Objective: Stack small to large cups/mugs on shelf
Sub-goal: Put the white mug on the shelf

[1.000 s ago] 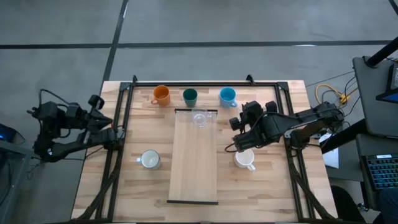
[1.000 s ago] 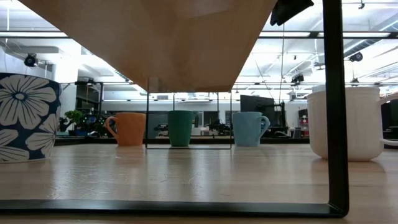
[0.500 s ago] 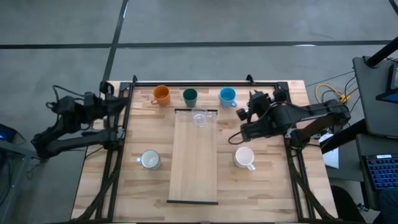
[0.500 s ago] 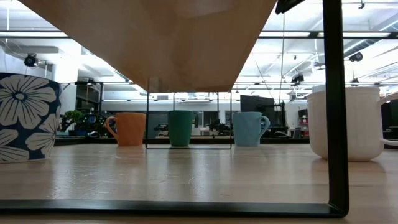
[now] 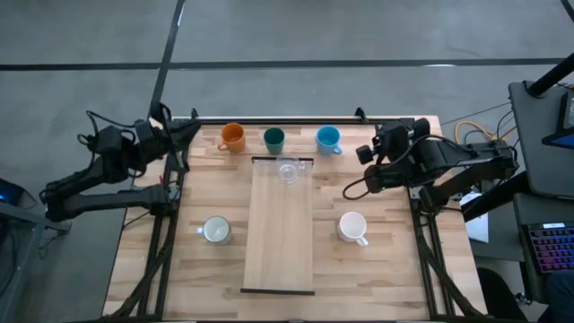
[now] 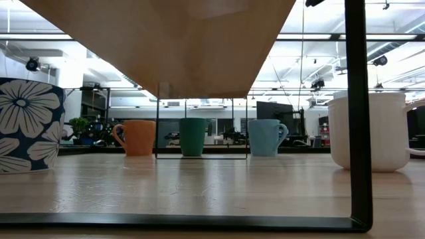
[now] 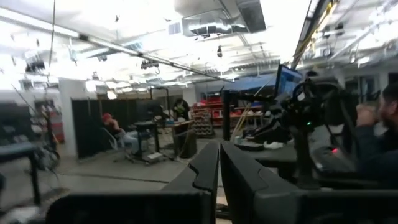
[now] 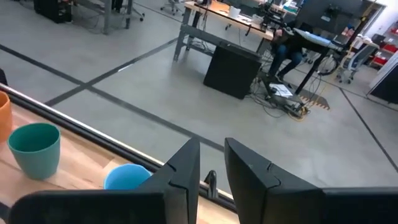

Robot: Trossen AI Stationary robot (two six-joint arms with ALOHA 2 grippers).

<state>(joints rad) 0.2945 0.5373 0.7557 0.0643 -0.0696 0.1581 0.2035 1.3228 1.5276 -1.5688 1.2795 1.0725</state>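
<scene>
Low view: shelf (image 6: 172, 40) hiding glass

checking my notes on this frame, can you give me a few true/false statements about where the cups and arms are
1. The clear glass stands on the shelf, near its far end. True.
2. The orange mug is on the shelf. False: it stands on the tabletop in a row with the dark green cup and the light blue mug.
3. The right gripper holds the white mug. False: that mug sits alone on the table, and the gripper is apart from it, near the light blue mug.
4. The left gripper is at the table's far left corner, holding nothing. True.
5. The flowered mug stands left of the shelf. True.
</scene>
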